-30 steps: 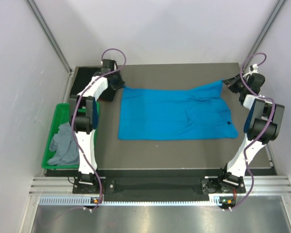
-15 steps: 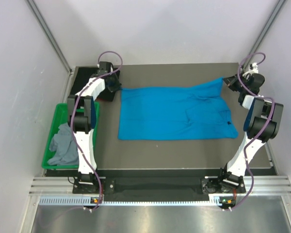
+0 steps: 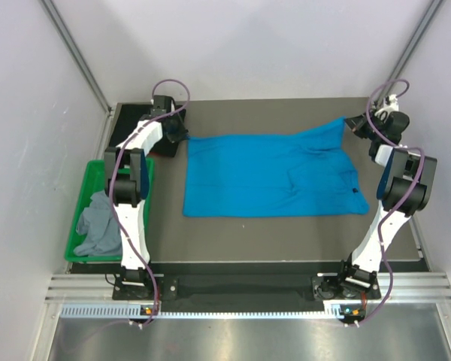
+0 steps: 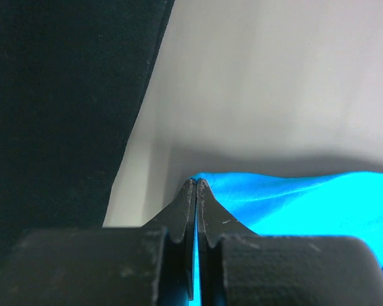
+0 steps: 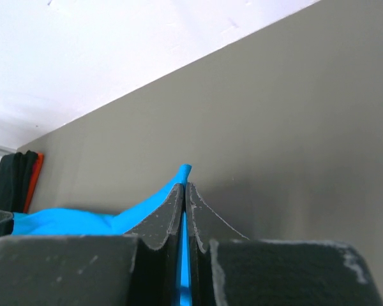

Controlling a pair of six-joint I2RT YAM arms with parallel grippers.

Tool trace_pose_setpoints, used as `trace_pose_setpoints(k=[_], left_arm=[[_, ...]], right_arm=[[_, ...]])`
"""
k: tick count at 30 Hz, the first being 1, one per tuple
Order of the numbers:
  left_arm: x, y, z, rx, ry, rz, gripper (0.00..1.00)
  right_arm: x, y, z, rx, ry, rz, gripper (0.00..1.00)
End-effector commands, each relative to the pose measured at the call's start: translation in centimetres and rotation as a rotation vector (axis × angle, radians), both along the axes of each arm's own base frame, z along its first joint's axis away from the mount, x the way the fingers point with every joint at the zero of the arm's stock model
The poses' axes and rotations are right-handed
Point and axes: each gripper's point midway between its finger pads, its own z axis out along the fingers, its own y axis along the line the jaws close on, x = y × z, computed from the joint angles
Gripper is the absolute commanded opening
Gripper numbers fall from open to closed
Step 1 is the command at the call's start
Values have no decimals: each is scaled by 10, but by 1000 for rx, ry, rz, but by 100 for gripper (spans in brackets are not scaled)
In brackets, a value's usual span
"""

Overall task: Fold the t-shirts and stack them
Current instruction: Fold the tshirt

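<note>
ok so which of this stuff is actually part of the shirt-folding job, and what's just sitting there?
Job:
- blue t-shirt, spread flat, far corners pinched by left claw and right claw
- grey t-shirt, crumpled
- black t-shirt, far-left corner

Lying about:
- green bin, holds the grey one
- table

The blue t-shirt (image 3: 270, 174) is soft matt cloth, the table (image 3: 240, 235) smooth and matt, the bin (image 3: 98, 174) plastic.
</note>
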Motion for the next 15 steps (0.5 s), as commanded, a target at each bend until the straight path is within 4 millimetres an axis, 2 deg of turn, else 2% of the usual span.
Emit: trace_pose_setpoints(k=[1, 6, 7, 8, 13, 15], left_arm=[[9, 3, 59, 0, -127, -19, 0], [1, 9, 64, 22, -114, -30, 0], [-3, 9, 61, 24, -104, -36, 0], [-5, 10, 65, 24, -109, -39, 0], [-17, 12, 65, 34, -85, -57, 0], [-21, 11, 64, 35, -73, -73, 0]], right_arm=[[12, 5, 35, -67, -127, 44, 0], [6, 2, 39, -101, -114, 22, 0], [4, 2, 46, -108, -122, 20, 0], [1, 0, 42, -109, -110, 4, 0], [-15, 2, 53, -114, -119, -24, 0], [-21, 0, 50, -120, -105, -36, 0]])
